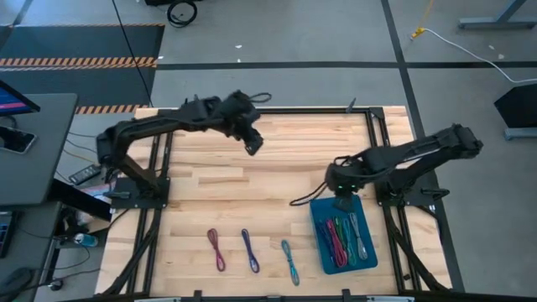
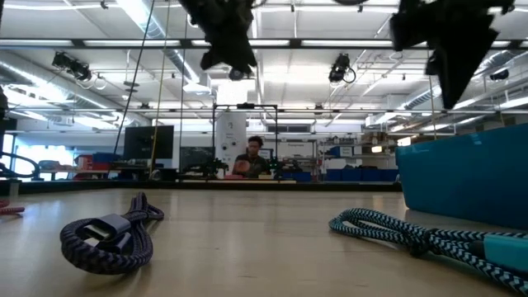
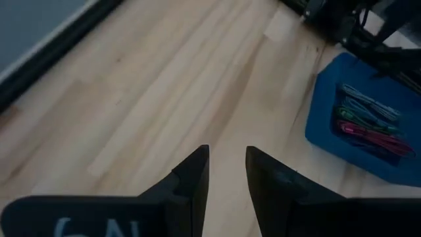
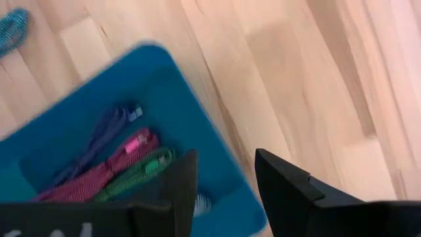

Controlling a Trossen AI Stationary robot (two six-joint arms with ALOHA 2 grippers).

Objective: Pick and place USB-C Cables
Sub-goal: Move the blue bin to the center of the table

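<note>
My right end effector [image 1: 342, 201] hangs just above the blue plastic tray [image 1: 321, 239] at lower right, fingers apart and empty, ready to drop in or lift out. Some soft, braided USB-C Cables [image 1: 344, 237] lie inside; three [image 1: 250, 250] wait on the smooth wooden surface [image 1: 277, 168]. My left end effector [image 1: 252, 144] floats upper middle, slightly apart, empty.

A pale wooden desk [image 1: 268, 168] with a black frame along its edges stands on a grey floor [image 1: 294, 33] crossed by dark lines, with orange-and-black hazard striping [image 1: 75, 61] off to one side. In the low view, a person [image 2: 253, 157] sits far back in a workshop hall under rows of ceiling lights [image 2: 157, 21].
</note>
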